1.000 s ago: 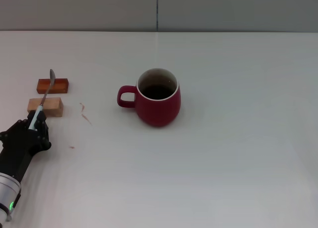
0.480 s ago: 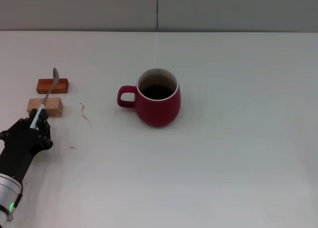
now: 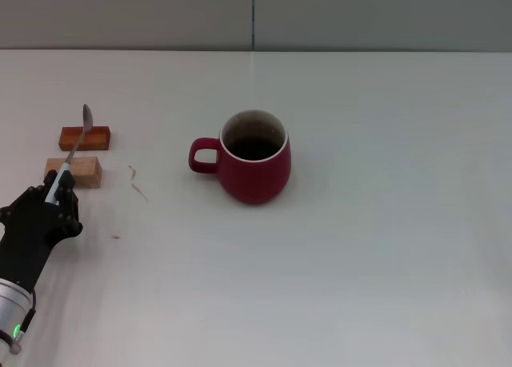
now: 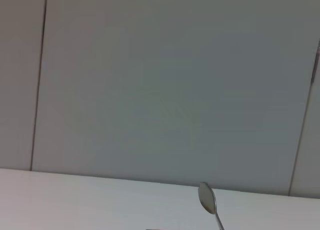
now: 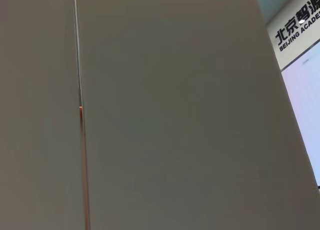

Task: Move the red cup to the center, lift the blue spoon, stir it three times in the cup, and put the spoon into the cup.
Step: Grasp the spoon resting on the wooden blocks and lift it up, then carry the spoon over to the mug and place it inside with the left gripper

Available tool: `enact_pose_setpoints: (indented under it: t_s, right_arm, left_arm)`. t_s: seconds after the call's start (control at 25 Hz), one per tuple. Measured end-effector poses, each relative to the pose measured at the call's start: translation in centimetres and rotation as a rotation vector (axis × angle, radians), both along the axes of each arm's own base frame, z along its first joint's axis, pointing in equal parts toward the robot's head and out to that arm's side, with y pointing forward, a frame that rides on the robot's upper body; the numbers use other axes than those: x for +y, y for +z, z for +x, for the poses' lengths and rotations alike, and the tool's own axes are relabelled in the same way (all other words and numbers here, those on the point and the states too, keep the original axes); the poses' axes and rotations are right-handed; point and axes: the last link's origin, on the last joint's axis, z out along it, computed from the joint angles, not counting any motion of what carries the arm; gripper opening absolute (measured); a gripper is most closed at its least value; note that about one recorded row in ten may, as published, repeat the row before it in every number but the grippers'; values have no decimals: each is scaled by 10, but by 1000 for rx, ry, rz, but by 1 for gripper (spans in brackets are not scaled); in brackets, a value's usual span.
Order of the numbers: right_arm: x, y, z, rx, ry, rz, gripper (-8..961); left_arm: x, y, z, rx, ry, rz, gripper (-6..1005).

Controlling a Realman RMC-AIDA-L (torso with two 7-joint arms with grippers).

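Note:
The red cup [image 3: 254, 157] stands upright near the middle of the white table [image 3: 368, 247], its handle pointing to my left. My left gripper [image 3: 53, 197] is at the table's left front, shut on the light blue handle of the blue spoon [image 3: 74, 151]. The spoon slants up and away, its grey bowl over the two wooden blocks. The spoon's bowl also shows in the left wrist view [image 4: 207, 198]. The right gripper is out of view; its wrist view shows a wall, with a lettered sign and a screen at the right.
A reddish wooden block [image 3: 85, 137] and a pale wooden block [image 3: 74, 172] lie at the far left under the spoon. Small reddish marks [image 3: 138, 183] dot the table between the blocks and the cup. A grey wall [image 3: 256, 15] backs the table.
The left gripper has lifted slightly with the spoon; the spoon's tilt has wobbled a little, its bowl first moving right and then back left. The cup has not moved.

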Motion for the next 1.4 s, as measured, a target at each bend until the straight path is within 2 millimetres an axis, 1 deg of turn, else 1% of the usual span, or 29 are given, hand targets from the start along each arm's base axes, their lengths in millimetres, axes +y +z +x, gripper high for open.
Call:
enact_pose_setpoints:
  t_s: [0.36, 0.88, 1.08, 1.32, 1.4]
  right_arm:
    - [-2, 0, 1, 1, -4, 0, 705]
    - [-3, -2, 1, 9, -4, 1, 705]
    - [-3, -2, 1, 9, -5, 1, 704]
    - [-4, -2, 2, 9, -6, 1, 704]
    - [-4, -2, 2, 9, -6, 1, 704]
  left_arm:
    - [0, 6, 5, -72, -57, 5, 149]
    - [4, 27, 5, -214, -134, 15, 149]
    - [5, 35, 8, -273, -171, 22, 149]
    - [8, 47, 12, -375, -224, 14, 150]
    - [9, 53, 13, -428, -245, 12, 150]
